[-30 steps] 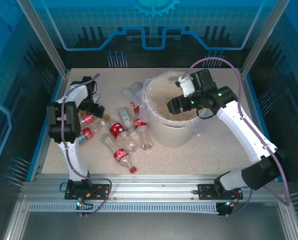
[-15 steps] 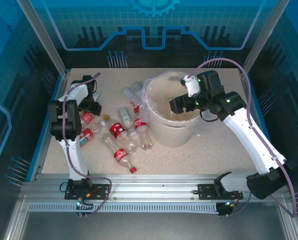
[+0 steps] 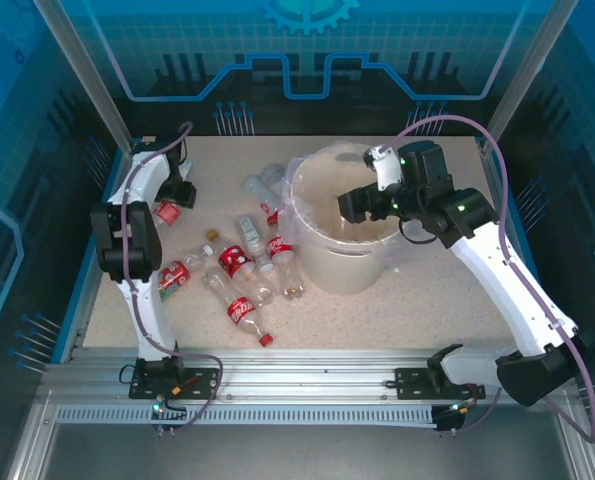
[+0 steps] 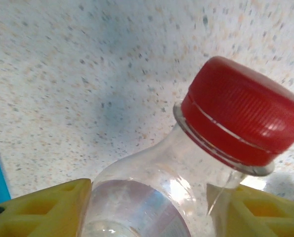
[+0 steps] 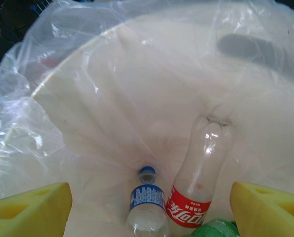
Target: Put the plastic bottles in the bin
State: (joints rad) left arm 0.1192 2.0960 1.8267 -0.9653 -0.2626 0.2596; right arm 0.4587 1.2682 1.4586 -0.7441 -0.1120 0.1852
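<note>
Closing around the shoulder of a red-capped bottle (image 4: pixel 151 197), the left fingers (image 4: pixel 43 210) are not yet gripping it, one yellow pad on each flank of the clear body. Its red cap (image 4: pixel 243 116) is pointing out beyond the fingertips and off to one side. The speckled desk (image 4: pixel 87 74) is lying farther off behind it, with a soft shadow falling on it. Seen from overhead, that bottle (image 3: pixel 165 210) is sitting at the tips of the left fingers near the far left of the desk. It is lying apart from the other plastic bottles (image 3: pixel 247 262), which are lying loose between these fingers and the bin (image 3: pixel 347 265).

The right fingers (image 5: pixel 30 210) are standing wide apart with nothing between them, hovering over the mouth of the bin. Straight below the gap, on the floor of the clear bag liner (image 5: pixel 23 128), a blue-labelled bottle (image 5: pixel 147 202) and a red-labelled bottle (image 5: pixel 201 182) are lying side by side. A green bottle (image 5: pixel 213 229) is peeking in just nearer than them.
</note>
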